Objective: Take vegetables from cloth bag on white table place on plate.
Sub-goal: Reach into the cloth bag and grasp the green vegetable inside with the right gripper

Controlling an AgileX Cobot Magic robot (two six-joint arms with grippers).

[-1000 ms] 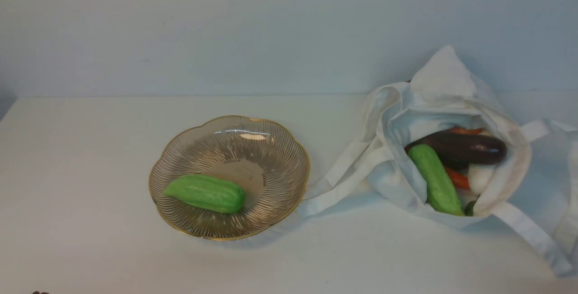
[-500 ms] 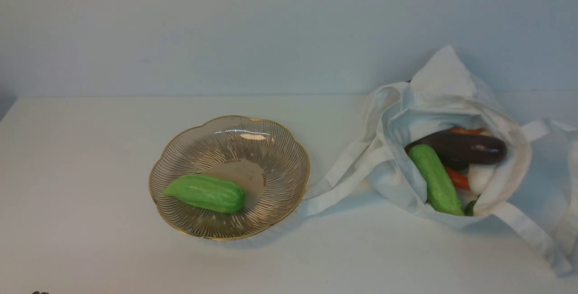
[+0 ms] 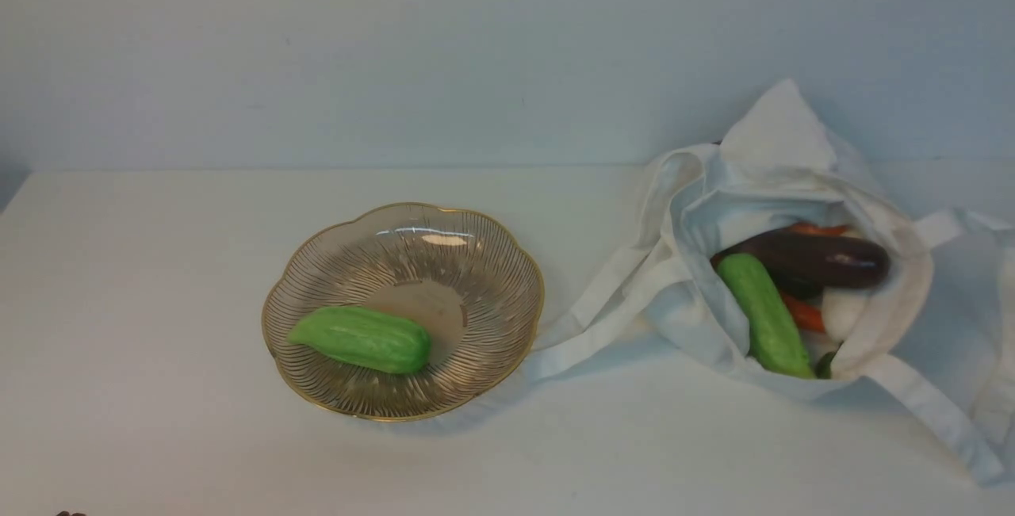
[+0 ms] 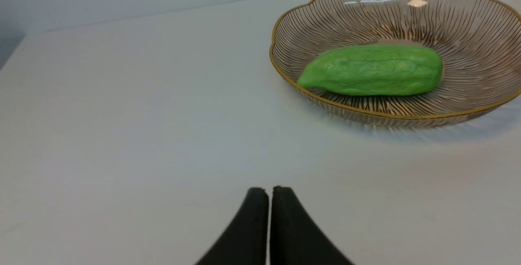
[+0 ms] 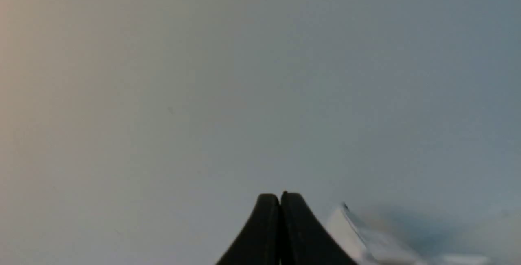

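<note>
A clear glass plate [image 3: 507, 262] with a scalloped gold rim sits left of centre on the white table [image 3: 158, 278] and holds one green cucumber [image 3: 361, 339]. The plate [image 4: 293, 16] and cucumber [image 4: 372, 69] also show in the left wrist view. The white cloth bag [image 3: 777, 143] lies open at the right, holding a second green cucumber [image 3: 765, 314], a dark purple eggplant [image 3: 817, 258], orange carrots [image 3: 805, 315] and a white radish [image 3: 842, 312]. My left gripper [image 4: 270, 189] is shut and empty, on my side of the plate. My right gripper [image 5: 281, 195] is shut and empty, beside a bit of white cloth [image 5: 346, 228].
The bag's long strap handles [image 3: 595, 318] trail on the table, one toward the plate and one toward the front right [image 3: 936, 413]. A plain pale wall [image 3: 476, 48] rises behind the table's far edge.
</note>
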